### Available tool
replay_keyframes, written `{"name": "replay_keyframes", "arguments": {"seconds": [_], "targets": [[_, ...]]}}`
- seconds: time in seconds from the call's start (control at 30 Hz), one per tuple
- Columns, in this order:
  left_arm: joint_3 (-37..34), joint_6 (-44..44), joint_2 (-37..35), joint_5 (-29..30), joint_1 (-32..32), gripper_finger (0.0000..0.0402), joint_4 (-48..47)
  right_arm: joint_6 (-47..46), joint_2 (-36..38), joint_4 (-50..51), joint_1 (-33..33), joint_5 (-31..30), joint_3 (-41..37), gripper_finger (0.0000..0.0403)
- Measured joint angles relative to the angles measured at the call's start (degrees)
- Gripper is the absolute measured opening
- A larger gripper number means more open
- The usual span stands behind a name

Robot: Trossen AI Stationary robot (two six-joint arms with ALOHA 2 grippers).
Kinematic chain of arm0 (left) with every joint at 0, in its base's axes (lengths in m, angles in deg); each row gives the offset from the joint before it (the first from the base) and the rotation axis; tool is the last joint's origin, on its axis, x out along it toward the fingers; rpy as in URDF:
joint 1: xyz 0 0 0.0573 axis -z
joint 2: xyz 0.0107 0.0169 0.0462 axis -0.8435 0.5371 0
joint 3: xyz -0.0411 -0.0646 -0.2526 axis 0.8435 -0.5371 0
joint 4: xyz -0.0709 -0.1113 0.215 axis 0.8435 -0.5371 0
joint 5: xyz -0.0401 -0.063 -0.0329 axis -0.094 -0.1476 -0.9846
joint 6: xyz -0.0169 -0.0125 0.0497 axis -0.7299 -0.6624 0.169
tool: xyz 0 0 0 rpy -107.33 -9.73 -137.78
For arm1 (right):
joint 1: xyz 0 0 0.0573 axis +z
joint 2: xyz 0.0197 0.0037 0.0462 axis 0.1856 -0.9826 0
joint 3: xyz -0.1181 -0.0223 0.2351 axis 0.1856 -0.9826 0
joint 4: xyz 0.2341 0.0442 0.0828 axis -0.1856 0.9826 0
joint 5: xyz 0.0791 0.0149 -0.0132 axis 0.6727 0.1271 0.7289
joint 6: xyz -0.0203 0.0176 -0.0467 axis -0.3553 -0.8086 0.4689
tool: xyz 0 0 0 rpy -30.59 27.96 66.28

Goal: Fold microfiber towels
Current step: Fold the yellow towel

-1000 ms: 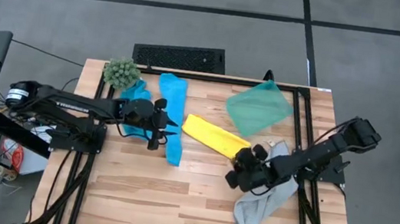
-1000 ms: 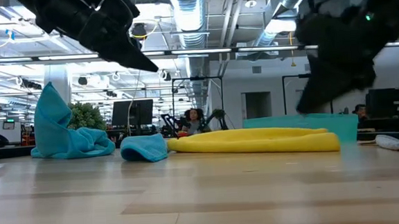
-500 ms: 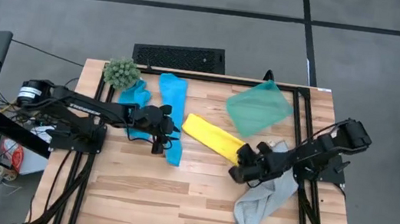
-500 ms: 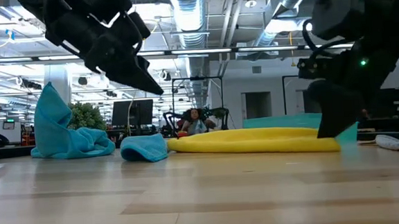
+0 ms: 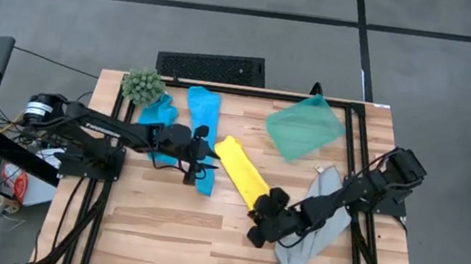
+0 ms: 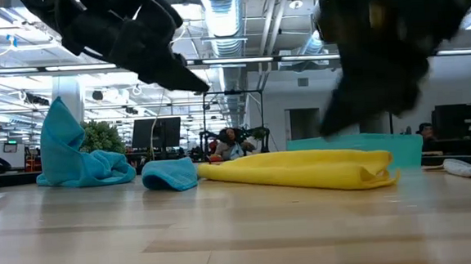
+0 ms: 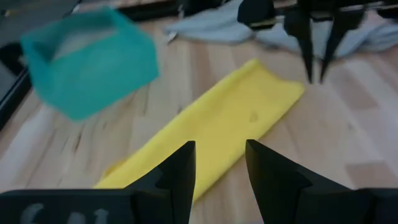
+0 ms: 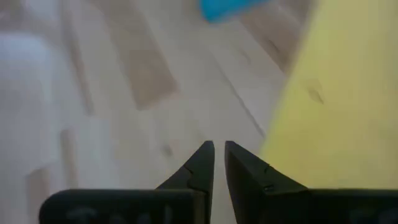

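The yellow towel (image 5: 242,174) lies flat as a long strip, slanting from mid-table toward the near right; it also shows in the low view (image 6: 303,167). My left gripper (image 5: 212,155) hovers open over its far-left end, with the towel (image 7: 217,118) ahead between the fingers. My right gripper (image 8: 219,152) is all but shut and empty, above bare wood beside the towel's near end (image 5: 260,210). A blue towel (image 5: 203,137) lies as a strip. A second blue towel (image 5: 155,121) lies crumpled. The grey towel (image 5: 308,237) lies under my right arm.
A translucent green bin (image 5: 304,127) stands at the far right. A fuzzy green plant (image 5: 142,86) stands at the far left corner. Bare wood (image 5: 167,232) stretches along the near left of the table.
My right gripper has gone toward the table's near-left. The yellow towel has swung about: its right end has slid toward the near edge, while its left end has stayed put. My left gripper has moved a little toward the right, over the towel's left end.
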Motion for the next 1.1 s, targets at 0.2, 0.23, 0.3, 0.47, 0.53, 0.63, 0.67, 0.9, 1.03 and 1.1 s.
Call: {"name": "replay_keyframes", "arguments": {"seconds": [0.2,0.23,0.3,0.47,0.53,0.63,0.67,0.9,1.03,1.1], "targets": [[0.00,0.99,9.03,-1.86,0.99,0.0134,12.97,7.33,1.80,15.03,-2.47,-9.38,3.35,0.0064],[0.07,0.98,10.85,-1.80,1.04,0.0134,15.52,6.97,1.82,17.29,-3.38,-9.34,3.20,0.0064],[0.47,0.47,14.48,-1.84,1.09,0.0134,18.77,5.93,2.10,20.77,-4.89,-8.81,1.49,0.0064],[3.24,0.54,21.31,-0.52,1.07,0.0134,18.85,3.04,1.64,18.75,-6.43,-5.45,-3.06,0.0064],[4.41,1.22,23.30,1.30,0.98,0.0134,17.62,1.30,0.57,14.94,-6.41,-3.35,-4.66,0.0064],[6.04,2.33,25.48,2.99,0.23,0.0134,15.14,-0.71,-0.84,10.74,-5.31,-0.52,-5.87,0.0064],[6.78,2.63,26.05,3.14,-0.10,0.0134,14.27,-1.42,-1.41,8.71,-4.78,0.04,-5.70,0.0064],[10.29,4.50,28.53,3.25,-2.39,0.0134,7.58,-5.02,-1.92,-1.30,-0.15,0.79,-5.73,0.0064],[10.95,5.93,28.23,1.99,-2.64,0.0134,6.55,-0.98,0.22,-3.81,0.86,-1.03,-5.40,0.0064],[10.93,7.78,27.76,1.87,-2.58,0.0134,6.34,2.78,1.60,-3.87,0.52,-4.99,-5.14,0.0064]]}}
